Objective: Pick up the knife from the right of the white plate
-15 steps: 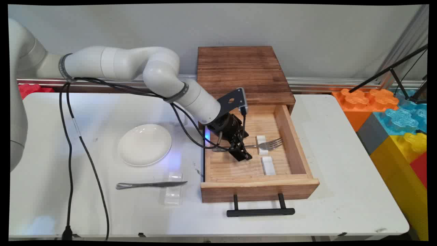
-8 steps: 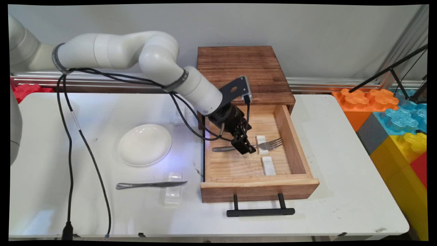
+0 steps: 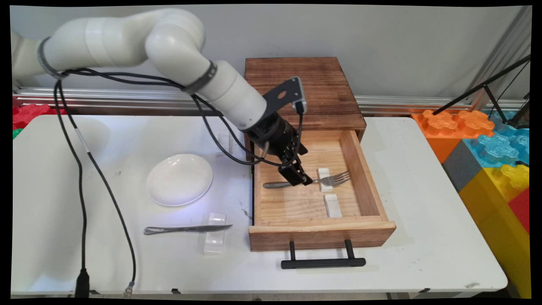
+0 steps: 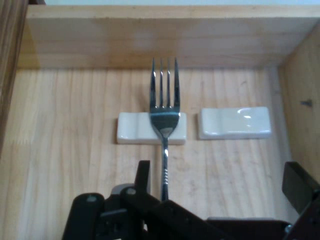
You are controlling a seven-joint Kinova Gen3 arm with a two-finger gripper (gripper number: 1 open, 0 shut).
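A silver fork (image 3: 334, 179) lies in the open wooden drawer (image 3: 322, 234), its neck on a small white rest (image 3: 324, 173) and its tines toward the drawer's right wall. A second white rest (image 3: 333, 205) lies bare beside it. My gripper (image 3: 297, 177) hangs just above the fork's handle, tilted down to the right. In the hand view the fork (image 4: 164, 115) runs straight up from between the fingers, close to the left finger (image 4: 143, 175). The gripper (image 4: 220, 176) is open and holds nothing. Both rests (image 4: 151, 128) (image 4: 235, 122) show ahead of it.
The drawer sticks out of a dark wooden cabinet (image 3: 302, 87) and has a black bar handle (image 3: 323, 263). Left of it on the white table (image 3: 423, 203) are a white plate (image 3: 179, 179) and a knife (image 3: 186, 229) lying across a clear rest (image 3: 215, 241). Coloured foam blocks (image 3: 487, 144) stand at the right.
The arm has lifted and drawn back to the upper left, raising the gripper from low in the drawer. The fork has stayed on its rest.
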